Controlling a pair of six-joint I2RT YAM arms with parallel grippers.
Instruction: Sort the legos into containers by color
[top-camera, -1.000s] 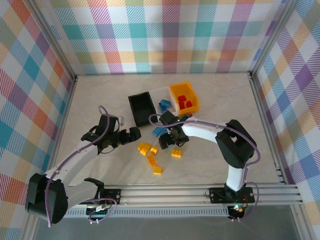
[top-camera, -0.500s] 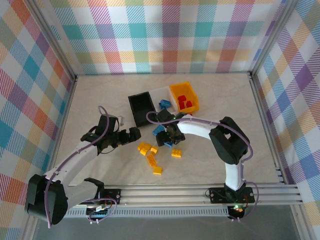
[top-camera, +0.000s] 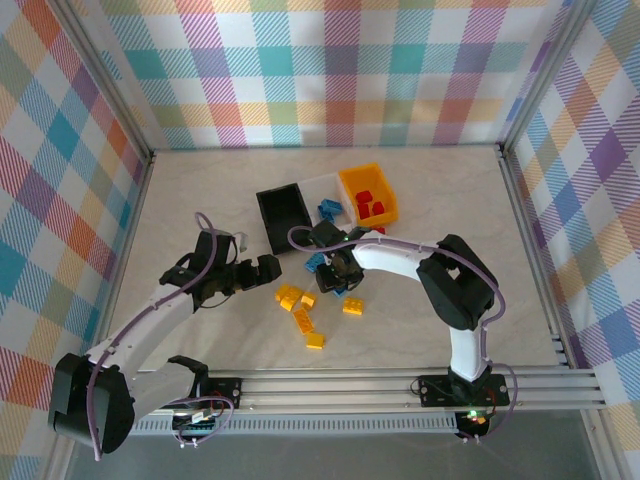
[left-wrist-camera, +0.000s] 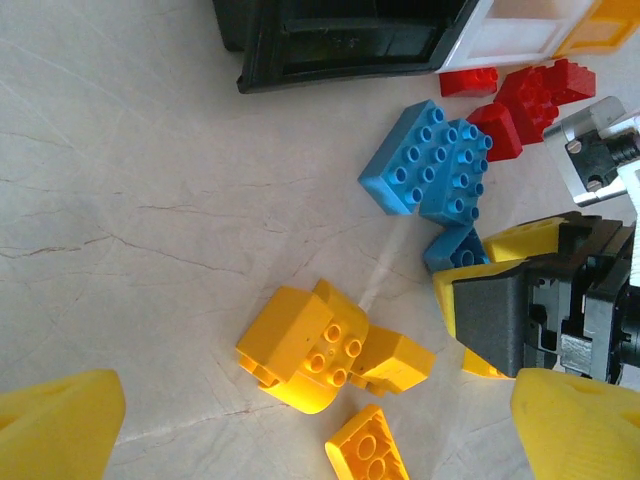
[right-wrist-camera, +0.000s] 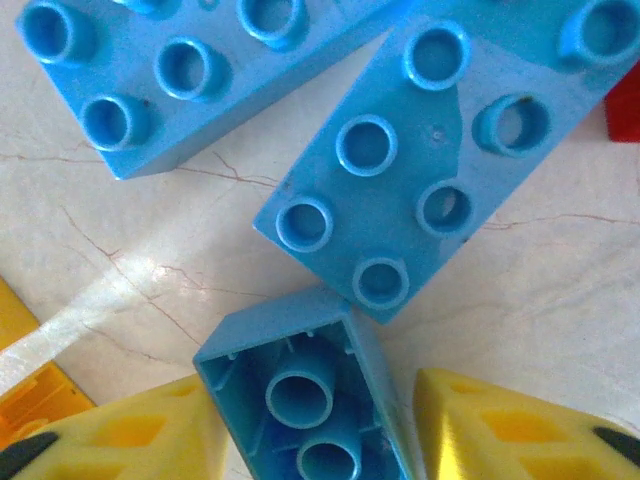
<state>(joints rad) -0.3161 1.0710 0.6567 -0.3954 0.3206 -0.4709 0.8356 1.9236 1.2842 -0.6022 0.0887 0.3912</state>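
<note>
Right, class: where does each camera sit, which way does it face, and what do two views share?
Top external: above, behind the bases, facing down on the table; left gripper, right gripper visible.
Left wrist: low, facing yellow bricks and the black bin; own fingertips.
Right wrist: close, facing straight down; own fingers closing around an upturned blue brick.
Shared: both wrist views show studded blue bricks.

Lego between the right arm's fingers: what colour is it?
The lego is blue; right wrist view shows it best.

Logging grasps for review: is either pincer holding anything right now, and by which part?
The right pincer is still closing on an upturned small blue brick, not yet holding it. The left pincer is open, holding nothing.
</note>
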